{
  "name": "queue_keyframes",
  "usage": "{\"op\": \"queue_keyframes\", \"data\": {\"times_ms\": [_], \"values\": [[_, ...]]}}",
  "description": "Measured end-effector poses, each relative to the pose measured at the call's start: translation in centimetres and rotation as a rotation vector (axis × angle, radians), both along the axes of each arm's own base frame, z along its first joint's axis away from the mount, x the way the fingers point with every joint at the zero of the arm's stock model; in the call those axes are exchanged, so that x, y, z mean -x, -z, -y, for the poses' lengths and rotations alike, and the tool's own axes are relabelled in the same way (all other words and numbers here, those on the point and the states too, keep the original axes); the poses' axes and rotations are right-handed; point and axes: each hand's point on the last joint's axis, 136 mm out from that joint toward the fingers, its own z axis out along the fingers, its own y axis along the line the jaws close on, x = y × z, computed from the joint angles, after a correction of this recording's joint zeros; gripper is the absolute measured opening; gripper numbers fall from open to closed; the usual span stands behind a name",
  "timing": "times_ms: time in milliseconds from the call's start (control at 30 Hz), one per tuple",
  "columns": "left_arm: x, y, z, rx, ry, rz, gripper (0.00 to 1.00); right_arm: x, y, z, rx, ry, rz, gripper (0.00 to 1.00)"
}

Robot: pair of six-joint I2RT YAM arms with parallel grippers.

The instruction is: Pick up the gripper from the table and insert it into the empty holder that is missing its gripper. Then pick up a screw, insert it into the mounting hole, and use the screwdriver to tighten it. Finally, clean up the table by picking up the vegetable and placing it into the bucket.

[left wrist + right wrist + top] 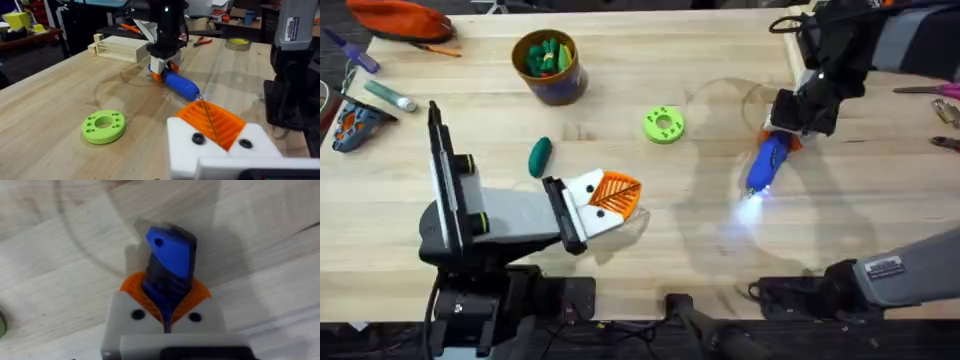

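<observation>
The bucket [550,66] stands near the far edge of the table [650,240], toward its left corner, and holds some green and yellow pieces that I cannot name. The vegetable [539,156] lies on the bare wood, apart from the bucket, nearer the front edge. The right gripper [790,125] pinches the blue screwdriver [767,162] between its orange pads toward the right edge, the lit tip pointing down at the wood. The left gripper [610,195] rests near the front edge with its orange pads pressed together. A green disc [664,124] lies in the middle.
</observation>
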Motion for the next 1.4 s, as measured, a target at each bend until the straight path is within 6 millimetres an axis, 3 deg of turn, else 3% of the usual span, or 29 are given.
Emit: {"op": "queue_keyframes", "data": {"times_ms": [167,500,767,867,1033,1400], "values": [[0.0,0.0,0.0,0.0,0.0,0.0,0.013,-0.2,-3.3,-0.2,-0.018,-0.002,0.093,0.022],[0.0,0.0,0.0,0.0,0.0,0.0,0.013,0.2,-14.6,-0.3,-0.045,-0.016,0.472,0.022],[0.0,0.0,0.0,0.0,0.0,0.0,0.013,-0.2,-24.1,-2.2,-0.097,-0.18,0.856,0.022],[0.0,0.0,0.0,0.0,0.0,0.0,0.013,-0.1,-27.7,-3.4,-0.131,-0.263,0.999,0.022],[0.0,0.0,0.0,0.0,0.0,0.0,0.013,0.4,-31.6,-6.0,-0.226,-0.403,1.154,0.022],[0.0,0.0,0.0,0.0,0.003,0.0,0.013,2.4,-35.9,-14.8,-0.457,-0.768,1.312,0.022]]}}
